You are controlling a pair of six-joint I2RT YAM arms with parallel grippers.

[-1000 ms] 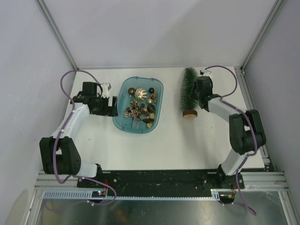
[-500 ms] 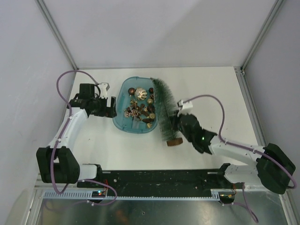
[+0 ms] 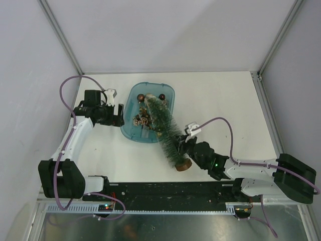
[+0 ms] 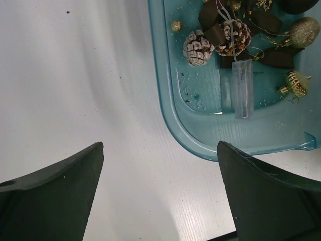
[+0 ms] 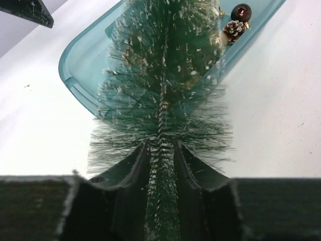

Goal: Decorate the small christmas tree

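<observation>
A white matte table (image 3: 225, 105), boxed in by pale grey walls (image 3: 165, 35) and aluminium corner posts (image 3: 59, 34), carries a teal oval plastic tray (image 3: 129, 95) of gold and brown ornaments (image 3: 142, 120). The small christmas tree (image 3: 164, 128), a frosted dark-green bottle-brush cone, leans with its tip over the tray. Its stem runs between the close-set jaws of the right gripper (image 3: 184, 148), though whether they pinch it cannot be told. The left gripper (image 3: 122, 114) hovers beside the tray's left rim, jaws wide apart.

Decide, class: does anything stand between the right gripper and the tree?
Nothing visible does. The right gripper straddles the tree: its fingers lie one on each side of the stem, with only bristles between. Whether it is clamping is unclear.
</observation>
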